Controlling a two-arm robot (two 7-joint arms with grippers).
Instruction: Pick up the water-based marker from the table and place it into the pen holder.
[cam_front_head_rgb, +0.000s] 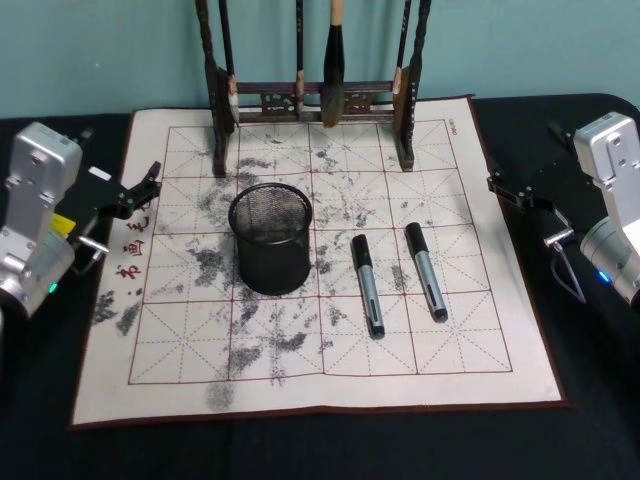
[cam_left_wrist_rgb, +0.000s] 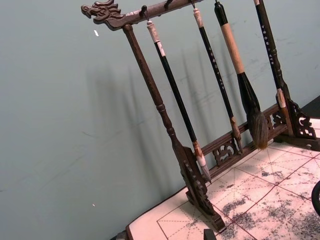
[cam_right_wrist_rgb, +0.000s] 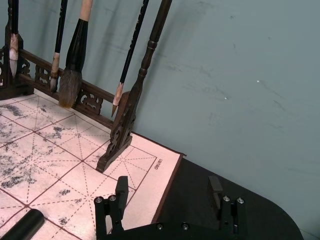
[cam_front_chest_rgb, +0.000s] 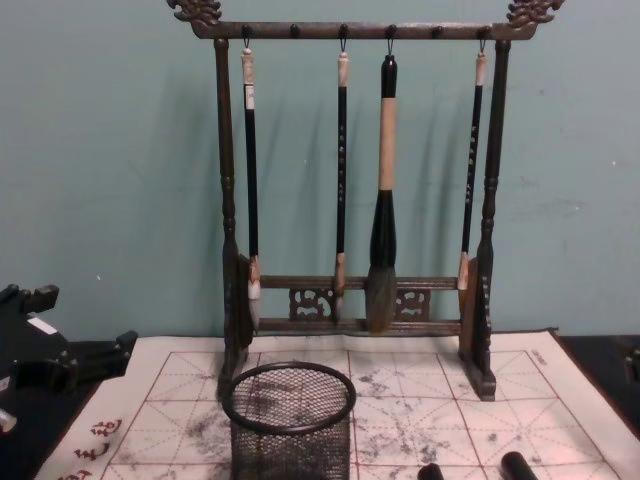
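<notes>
Two parked robot hands flank a mat; markers untouched.
Head view: inner marker (cam_front_head_rgb: 367, 285) and outer marker (cam_front_head_rgb: 425, 271) lie flat, right of the upright pen holder (cam_front_head_rgb: 271, 237), on the worktop's (cam_front_head_rgb: 300, 450) mat (cam_front_head_rgb: 470, 350); which is water-based is unclear. Left hand (cam_front_head_rgb: 148, 182) and right hand (cam_front_head_rgb: 505, 187) sit wide, leaving reach room. Left wrist view: brush rack (cam_left_wrist_rgb: 161, 107). Right wrist view: fingers (cam_right_wrist_rgb: 120, 195) spread apart. Chest view: left hand likewise apart; markers cut off.

Pen holder (cam_front_head_rgb: 271, 238) before rack (cam_front_head_rgb: 375, 100) (on mat (cam_front_head_rgb: 450, 360))
</notes>
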